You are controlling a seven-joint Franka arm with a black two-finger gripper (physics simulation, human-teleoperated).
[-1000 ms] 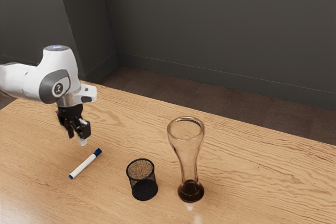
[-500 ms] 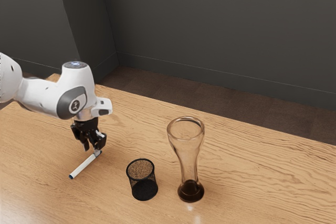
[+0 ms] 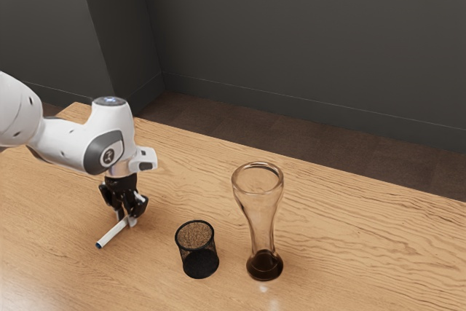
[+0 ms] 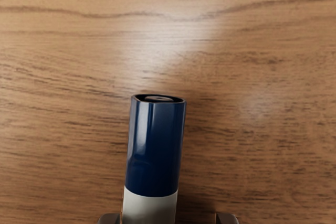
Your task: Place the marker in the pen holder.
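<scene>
While the round emblem (image 3: 108,156) on our white arm (image 3: 69,140) is too small to read, we can make out the things on the wooden table (image 3: 349,253). Our black mesh holder (image 3: 196,250) stands upright between the marker (image 3: 113,233) and a tall glass (image 3: 262,216), with wood showing through its sides. Clear and faintly brown, the glass is upright too, near the holder on the exterior view's right; its foot (image 3: 264,266) is dark, and we cannot tell whether that is liquid or the base. Low over one end of the marker, our gripper (image 3: 126,218) is open, its fingers (image 4: 227,219) parted wider than the white barrel (image 4: 149,209) between them, with a clear gap on one side. The marker lies on the table, outside the holder, its blue cap (image 4: 155,148) reaching past the fingers.
</scene>
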